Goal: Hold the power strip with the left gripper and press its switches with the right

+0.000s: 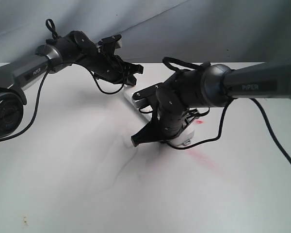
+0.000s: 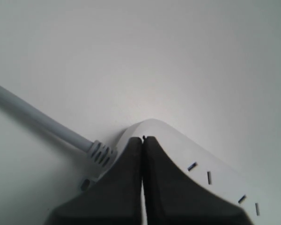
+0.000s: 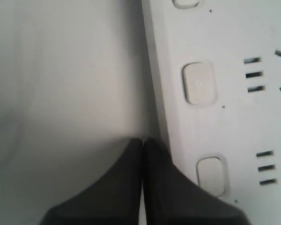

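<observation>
Two arms work over one white desk (image 1: 63, 184). The left arm (image 1: 48, 58) comes in from the left. The right arm (image 1: 252, 82) comes in from the right and hides most of the power strip (image 3: 234, 126).

The strip lies flat mid-desk, its long axis running upper-left to lower-right in the exterior view. A pale cord (image 2: 37, 117) leaves the upper-left end.

Left tool (image 2: 143, 139): fully closed, nothing between the fingers, tips on or just over that rounded cord end; contact can't be confirmed.

Right tool (image 3: 143, 140): also fully closed and empty, tips over bare desk just beside the strip's long edge, not on it.

The switches (image 3: 200, 83) run along that same edge, and the nearest switch (image 3: 210, 176) sits just across it from the tips. Judgement: the press needs a small sideways shift onto the row, and nothing blocks it. There is a faint red smear (image 1: 203, 160) on the desk nearby.
</observation>
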`<state>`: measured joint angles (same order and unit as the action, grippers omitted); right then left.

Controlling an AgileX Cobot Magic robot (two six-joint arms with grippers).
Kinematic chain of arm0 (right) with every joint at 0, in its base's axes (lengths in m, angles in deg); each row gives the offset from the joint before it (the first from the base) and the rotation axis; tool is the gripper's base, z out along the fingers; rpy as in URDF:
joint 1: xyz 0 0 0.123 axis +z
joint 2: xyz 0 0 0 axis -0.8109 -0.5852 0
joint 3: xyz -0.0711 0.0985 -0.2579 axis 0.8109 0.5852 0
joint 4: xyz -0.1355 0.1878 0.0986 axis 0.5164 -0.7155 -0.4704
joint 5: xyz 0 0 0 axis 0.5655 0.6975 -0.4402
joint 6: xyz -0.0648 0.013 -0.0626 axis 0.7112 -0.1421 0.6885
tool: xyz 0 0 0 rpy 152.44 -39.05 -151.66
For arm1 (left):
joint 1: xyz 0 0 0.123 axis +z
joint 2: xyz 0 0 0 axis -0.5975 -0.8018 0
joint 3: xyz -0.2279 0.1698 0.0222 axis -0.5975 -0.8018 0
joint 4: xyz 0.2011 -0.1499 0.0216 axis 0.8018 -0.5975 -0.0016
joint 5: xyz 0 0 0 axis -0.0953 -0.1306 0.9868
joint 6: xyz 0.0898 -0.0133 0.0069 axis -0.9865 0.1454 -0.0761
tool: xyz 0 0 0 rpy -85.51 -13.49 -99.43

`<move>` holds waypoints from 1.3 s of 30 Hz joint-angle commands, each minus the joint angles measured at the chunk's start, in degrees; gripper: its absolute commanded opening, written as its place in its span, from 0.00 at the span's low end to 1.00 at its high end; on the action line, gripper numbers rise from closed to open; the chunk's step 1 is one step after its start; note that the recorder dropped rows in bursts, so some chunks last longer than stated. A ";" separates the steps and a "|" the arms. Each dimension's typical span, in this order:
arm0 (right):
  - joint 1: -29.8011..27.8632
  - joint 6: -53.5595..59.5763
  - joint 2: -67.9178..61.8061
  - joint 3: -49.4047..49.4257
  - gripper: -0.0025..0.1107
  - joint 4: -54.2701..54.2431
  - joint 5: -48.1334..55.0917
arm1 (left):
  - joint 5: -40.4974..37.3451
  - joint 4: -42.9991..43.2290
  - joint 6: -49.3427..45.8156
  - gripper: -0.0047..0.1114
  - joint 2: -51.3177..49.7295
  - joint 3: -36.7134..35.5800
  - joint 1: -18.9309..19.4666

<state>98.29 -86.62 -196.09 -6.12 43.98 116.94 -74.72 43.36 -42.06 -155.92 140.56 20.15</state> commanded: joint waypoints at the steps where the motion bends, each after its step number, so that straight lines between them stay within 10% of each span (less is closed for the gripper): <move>1: -0.18 0.26 4.00 -4.68 0.02 1.14 2.71 | -0.18 0.41 0.09 0.04 -0.33 0.07 -0.11; 8: -1.13 10.62 10.10 -6.98 0.02 -3.28 5.08 | -0.18 0.41 0.09 0.04 -0.33 0.07 -0.11; 15: -10.22 37.89 8.58 -6.97 0.02 -35.32 10.55 | -0.18 0.41 0.09 0.04 -0.33 0.07 -0.11; 39: -9.82 31.25 1.21 -14.34 0.02 -23.67 11.01 | -0.18 0.41 0.09 0.04 -0.33 0.07 -0.11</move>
<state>88.02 -54.77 -194.60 -18.81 19.31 127.23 -74.72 43.36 -42.06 -155.92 140.56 20.15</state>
